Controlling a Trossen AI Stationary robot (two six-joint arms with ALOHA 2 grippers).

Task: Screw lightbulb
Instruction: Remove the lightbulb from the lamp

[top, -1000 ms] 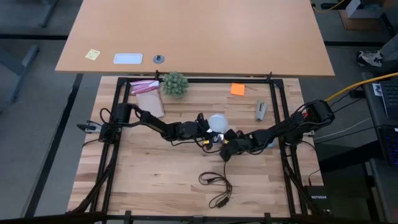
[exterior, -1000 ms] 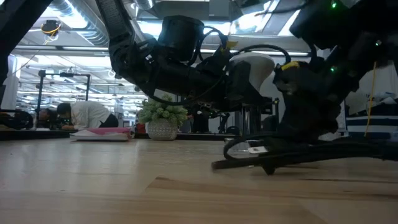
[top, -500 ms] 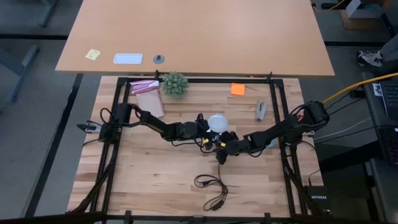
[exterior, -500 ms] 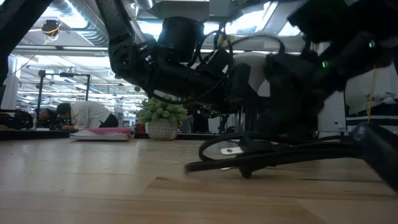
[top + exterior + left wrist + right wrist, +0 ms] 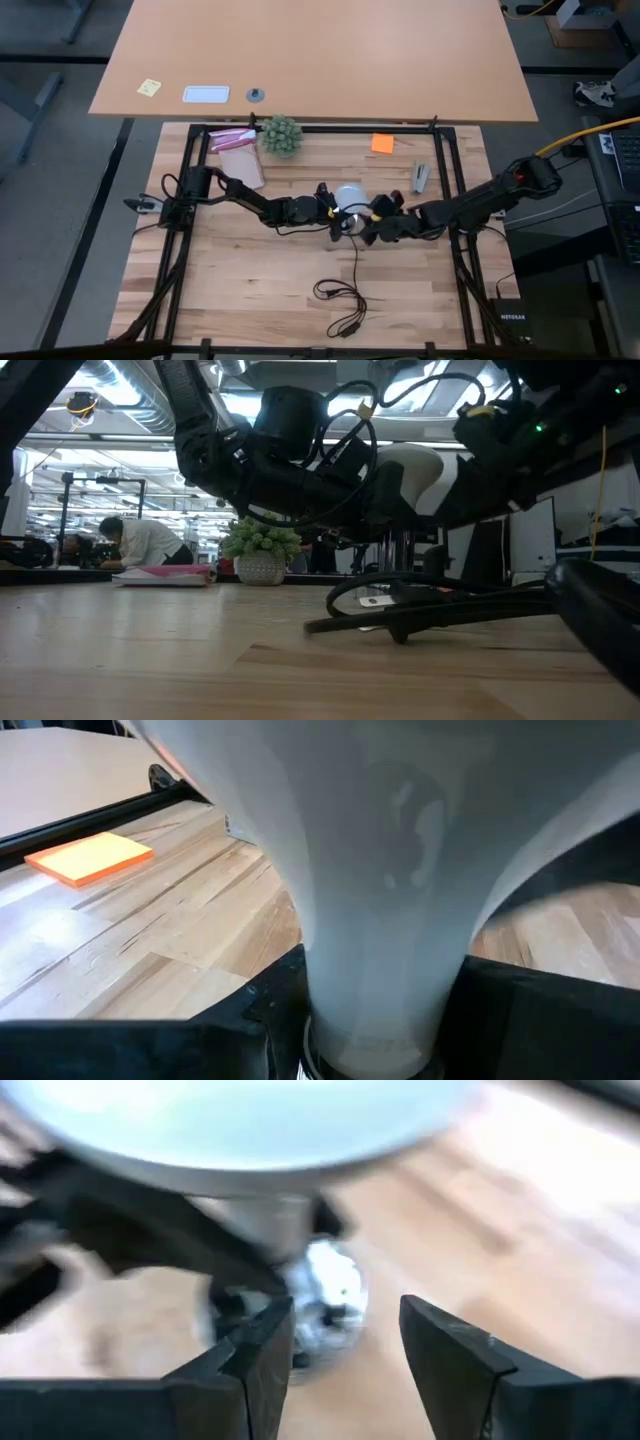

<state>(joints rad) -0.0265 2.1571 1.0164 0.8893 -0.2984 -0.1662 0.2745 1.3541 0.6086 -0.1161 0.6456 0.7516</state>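
While the small white frosted lightbulb (image 5: 349, 195) is clamped by the left gripper (image 5: 335, 207), alignment is needed.
Right gripper (image 5: 372, 222), fingers apart, is seen beside the bulb; gentle straight threading is advised.

One lightbulb (image 5: 349, 196), white and frosted, at the centre of the butcher-block desk (image 5: 240, 290). Two dark arms, two grippers: left gripper (image 5: 334, 209), right gripper (image 5: 372, 222). One black cord (image 5: 348, 297), looped. One small green plant (image 5: 281, 134) in a pot. Two sticky pads: one orange pad (image 5: 382, 143), one yellow pad (image 5: 149, 88). One pink packet (image 5: 231, 139). One grey stapler-like tool (image 5: 420, 177). One person (image 5: 140, 543), bent over in the background.
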